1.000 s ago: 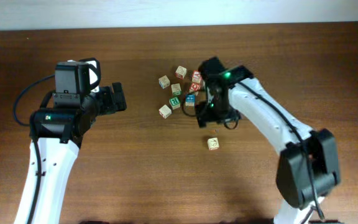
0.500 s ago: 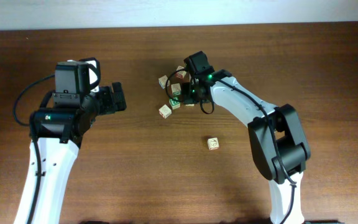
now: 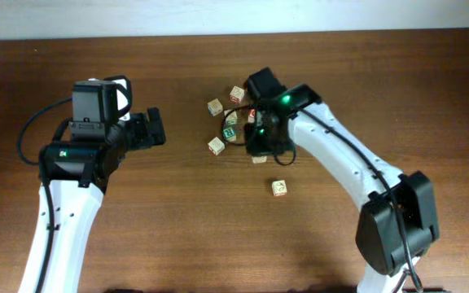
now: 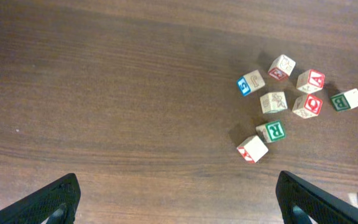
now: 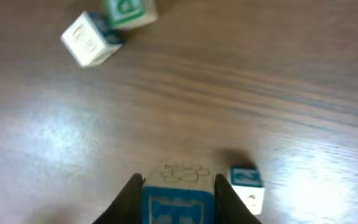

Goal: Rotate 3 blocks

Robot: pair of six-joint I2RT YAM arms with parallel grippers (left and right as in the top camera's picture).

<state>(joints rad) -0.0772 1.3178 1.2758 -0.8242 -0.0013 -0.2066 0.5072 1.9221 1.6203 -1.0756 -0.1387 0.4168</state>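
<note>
The right arm (image 3: 344, 159) stretches in a long diagonal from the lower right edge up to the cluster of blocks. Its white shell is bent at the elbow and its wrist is turned downward. The right gripper (image 5: 178, 186) points at the table (image 3: 153, 228). Its dark fingers (image 5: 128, 205) press against both sides of the blue block (image 5: 178, 208), clamping it. That block is lifted off the wood, though the wrist view is blurred. A neighbour cube (image 5: 247, 190), pale with a blue top mark, sits just beside it on the right of that view.

The left arm (image 3: 63, 203) rises from the lower left and is folded so that its boxy black wrist slants down toward the table, well apart from the blocks. The left gripper (image 4: 178, 186) stands wide open over bare wood, holding nothing.

The green block (image 3: 229, 133) sits at the left side of the cluster, its solid green face bearing a white letter. The pale block (image 3: 279, 188), showing an orange-red mark, sits alone nearer the front edge, apart from the rest.

All the blocks are small, square-edged wood with light sides and printed faces. The table is dark brown wood grain, smooth enough to show glare. The arms' shells are glossy white with black joints.
</note>
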